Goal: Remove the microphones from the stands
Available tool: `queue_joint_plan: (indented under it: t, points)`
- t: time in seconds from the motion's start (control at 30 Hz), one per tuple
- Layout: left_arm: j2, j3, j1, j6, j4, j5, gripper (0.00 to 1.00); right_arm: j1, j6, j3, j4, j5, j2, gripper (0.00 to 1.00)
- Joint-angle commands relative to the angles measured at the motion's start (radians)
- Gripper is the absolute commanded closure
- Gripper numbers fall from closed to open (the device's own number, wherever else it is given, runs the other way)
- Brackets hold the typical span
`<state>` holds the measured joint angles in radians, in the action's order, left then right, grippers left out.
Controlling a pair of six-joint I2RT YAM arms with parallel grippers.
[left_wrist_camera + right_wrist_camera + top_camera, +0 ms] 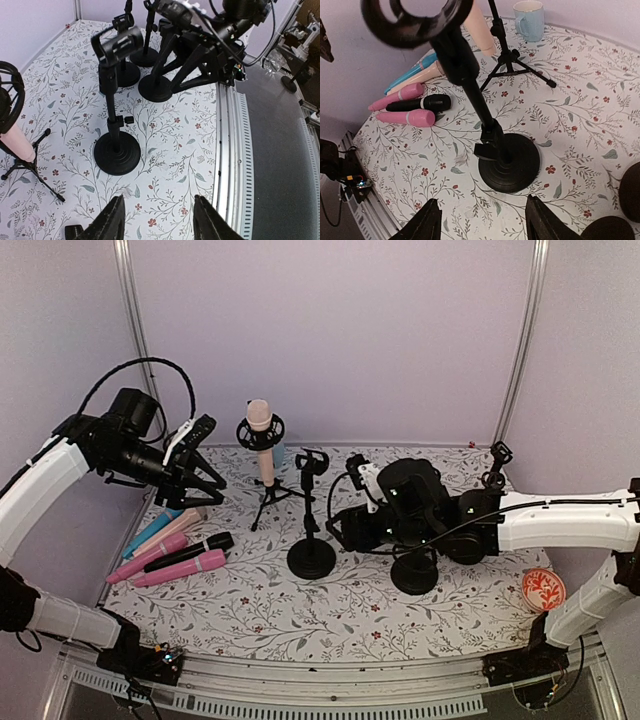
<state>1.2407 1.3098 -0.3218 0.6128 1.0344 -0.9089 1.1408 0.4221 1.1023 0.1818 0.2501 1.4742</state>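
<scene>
While both arms hang back from it, the mic [266, 468] stands head-up in the ring [243, 432] of the tripod [270, 502], its pale body reaching down below the ring. Well left of the tripod, the left gripper [157, 207] hovers with its fingers parted and nothing between them. Also left of the tripod, and nearer the arms, a pile of loose mics [170, 545] lies flat. Just right of the tripod is a bare stand [311, 558] on a round base, its clip empty. Further right, the right gripper [482, 202] is spread wide and holds nothing. A blue mug [530, 20] sits just behind the tripod.

From where I stand the mic looks light, stiff and smooth-skinned, so a weak pinch would likely slip. The tripod looks light too, and I'd expect it to tip or come up with the mic. I'd pinch across the body close to the ring, not on the rounded head. Then I'd lift straight up while the other gripper steadies the tripod's post.
</scene>
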Motion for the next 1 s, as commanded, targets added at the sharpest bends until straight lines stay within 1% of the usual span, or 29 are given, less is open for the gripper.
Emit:
queue_joint_plan:
  t: [0.0, 0.13, 0.27, 0.33, 0.4, 0.5, 0.53, 0.6, 0.7, 0.83, 0.97]
  points:
    - [-0.011, 0.000, 0.016, 0.020, 0.013, -0.017, 0.52, -0.065, 0.260, -0.053, -0.128, -0.302, 0.025, 0.42]
    - [-0.008, 0.002, 0.018, 0.024, 0.016, -0.022, 0.52, -0.090, 0.299, -0.042, -0.176, -0.379, 0.075, 0.44]
    - [-0.010, -0.001, 0.019, 0.029, 0.019, -0.027, 0.53, -0.093, 0.292, -0.057, -0.210, -0.391, 0.081, 0.44]
    - [-0.011, -0.004, 0.019, 0.034, 0.022, -0.031, 0.53, -0.094, 0.289, -0.067, -0.216, -0.368, 0.070, 0.43]
    - [-0.010, -0.004, 0.020, 0.040, 0.024, -0.033, 0.53, -0.092, 0.262, -0.055, -0.186, -0.300, 0.060, 0.39]
    - [-0.006, -0.005, 0.024, 0.046, 0.028, -0.035, 0.53, -0.082, 0.196, -0.010, -0.135, -0.169, 0.062, 0.27]
    - [-0.005, -0.004, 0.026, 0.047, 0.030, -0.037, 0.53, -0.073, 0.161, 0.023, -0.120, -0.125, 0.071, 0.23]
    - [-0.004, -0.003, 0.028, 0.048, 0.033, -0.038, 0.53, -0.055, 0.084, 0.090, -0.069, -0.029, 0.104, 0.19]
    - [-0.003, 0.001, 0.036, 0.058, 0.041, -0.036, 0.53, -0.043, -0.028, 0.222, -0.002, 0.070, 0.189, 0.17]
    - [0.003, 0.007, 0.047, 0.061, 0.043, -0.037, 0.52, -0.042, -0.135, 0.338, 0.033, 0.106, 0.281, 0.17]
    - [0.003, 0.011, 0.056, 0.062, 0.041, -0.044, 0.52, -0.042, -0.197, 0.437, 0.105, 0.162, 0.363, 0.21]
